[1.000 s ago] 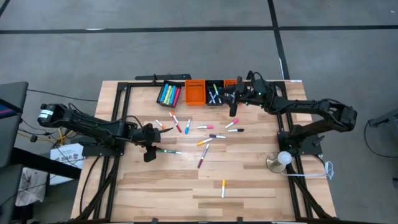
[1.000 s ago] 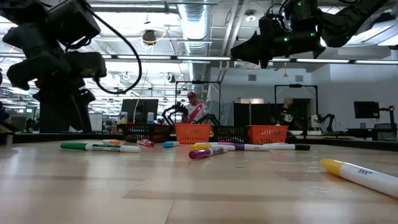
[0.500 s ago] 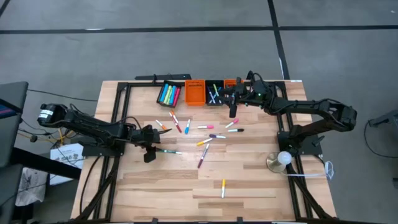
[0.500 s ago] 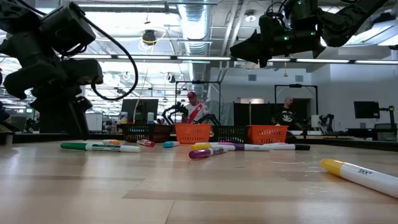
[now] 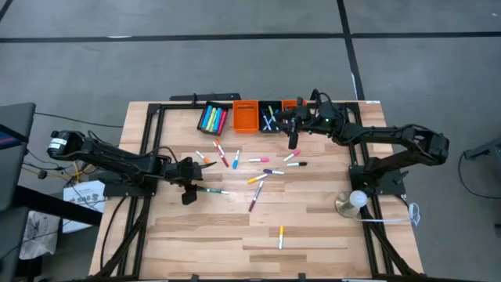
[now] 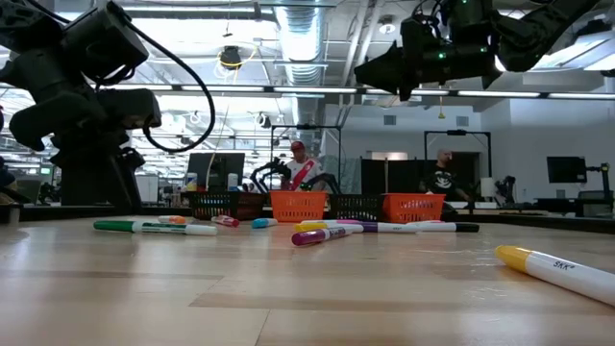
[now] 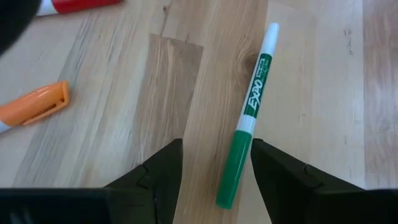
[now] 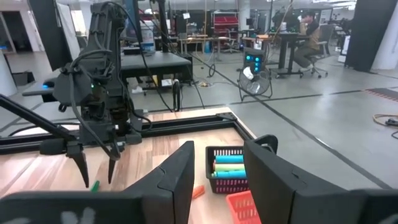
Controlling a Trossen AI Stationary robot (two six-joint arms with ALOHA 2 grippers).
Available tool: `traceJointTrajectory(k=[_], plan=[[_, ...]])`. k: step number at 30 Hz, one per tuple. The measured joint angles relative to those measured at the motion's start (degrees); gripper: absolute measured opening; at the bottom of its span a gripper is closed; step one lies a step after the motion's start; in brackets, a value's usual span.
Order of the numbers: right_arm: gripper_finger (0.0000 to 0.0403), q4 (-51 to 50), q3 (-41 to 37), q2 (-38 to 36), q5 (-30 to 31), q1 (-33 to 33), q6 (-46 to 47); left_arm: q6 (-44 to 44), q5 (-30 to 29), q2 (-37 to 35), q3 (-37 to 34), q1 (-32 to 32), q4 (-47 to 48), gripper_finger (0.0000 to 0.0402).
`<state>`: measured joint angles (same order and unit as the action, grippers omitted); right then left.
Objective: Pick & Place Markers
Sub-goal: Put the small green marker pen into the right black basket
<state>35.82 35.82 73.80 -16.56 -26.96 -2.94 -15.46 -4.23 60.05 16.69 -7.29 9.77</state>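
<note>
Green marker (image 7: 244,133) lies flat on wooden table (image 5: 235,235), directly under left gripper (image 5: 188,193), green end between spread fingers, white end pointing away toward table middle. Long axis runs nearly along reach, slightly skewed. Jaws apart, nothing held. Left arm nearer by far. Right gripper (image 5: 293,139) hangs raised near bins (image 5: 246,116), jaws part-open, empty.

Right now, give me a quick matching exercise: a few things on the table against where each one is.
Things:
1. green marker
2. yellow-capped marker
3. orange bin
4. left gripper

Places:
A. alone near the table's front edge
B. in the bin row at the back
C. jaws open, straddling a marker
D. lying flat between the open jaws

Pairs: 1-D, 2-A, 3-B, 4-C
</note>
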Motion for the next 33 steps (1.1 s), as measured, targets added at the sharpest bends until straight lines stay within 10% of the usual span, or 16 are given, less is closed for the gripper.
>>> traceJointTrajectory(k=[33], plan=[[0.0129, 0.0, 0.0, 0.0, 0.0, 0.0, 0.0, 0.2, 0.2, 5.7, 0.0, 0.7, -4.8, 0.0186]])
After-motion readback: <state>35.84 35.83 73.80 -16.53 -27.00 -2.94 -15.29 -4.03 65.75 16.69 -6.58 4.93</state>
